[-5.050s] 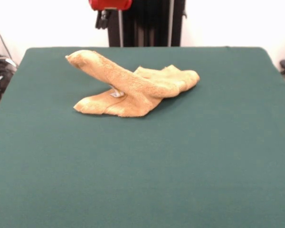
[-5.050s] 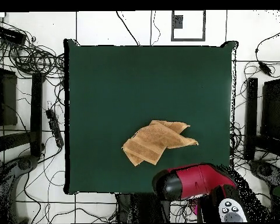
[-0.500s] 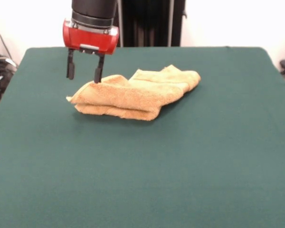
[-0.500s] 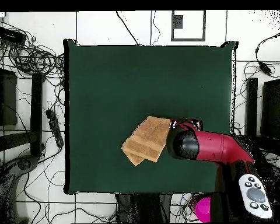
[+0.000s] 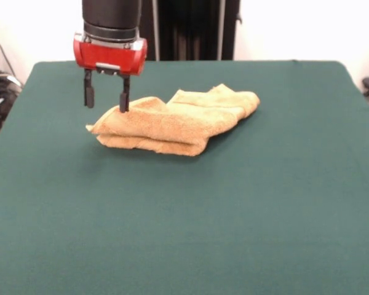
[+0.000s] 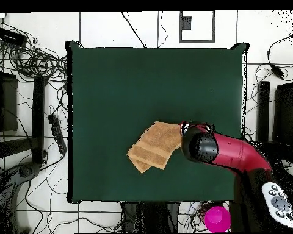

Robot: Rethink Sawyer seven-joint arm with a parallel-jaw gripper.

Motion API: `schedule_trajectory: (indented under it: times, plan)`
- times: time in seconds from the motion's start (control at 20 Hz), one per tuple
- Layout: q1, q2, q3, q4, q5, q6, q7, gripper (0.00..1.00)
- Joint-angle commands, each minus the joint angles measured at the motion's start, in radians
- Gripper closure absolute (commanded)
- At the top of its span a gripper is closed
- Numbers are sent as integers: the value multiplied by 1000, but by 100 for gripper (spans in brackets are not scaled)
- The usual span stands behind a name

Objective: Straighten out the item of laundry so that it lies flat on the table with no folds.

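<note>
Front view, L to R. The jaws (image 5: 106, 99) hang under the red wrist housing (image 5: 110, 54) at upper L, above the far-L part of the counter (image 5: 184, 215). Two dark fingers point straight down w/ a clear gap between them, approx. as wide as the housing allows, nothing in the gap. L finger (image 5: 88, 91) is off the towel's edge, over bare green cloth, tip not touching anything visible. R finger (image 5: 125, 97) lines up with the towel (image 5: 172, 120) at its L end; tip is higher than the top layer, not touching it. No cloth is pinched.

Towel: orange-tan terry, lies just R of the jaws, in the far half of the counter, a bit L of centre. Not flat: folded over itself in a long bundle running from the near-L up to the far-R. At least two stacked layers show along the near edge, and a rumpled hump at the R end. Rest of the counter R of it is bare green.

Overhead view, L to R: cables on the floor (image 6: 27, 58), then the counter (image 6: 112, 79), then the towel (image 6: 154, 146) as a folded wedge toward the robot's side. The red arm (image 6: 234, 152) covers the towel's R end, so the jaws are hidden here. A pink round object (image 6: 217, 218) sits on the floor below the arm.
</note>
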Motion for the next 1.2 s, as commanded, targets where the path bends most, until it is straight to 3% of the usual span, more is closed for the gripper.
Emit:
schedule_trajectory:
  times: [0.05,0.65,0.95,1.2]
  plan:
    - [-35,79,202,103,106,104,103,0]
    - [-35,119,192,87,176,251,90,0]
    - [-8,139,153,55,169,290,105,0]
    - [55,174,63,-9,129,359,137,0]
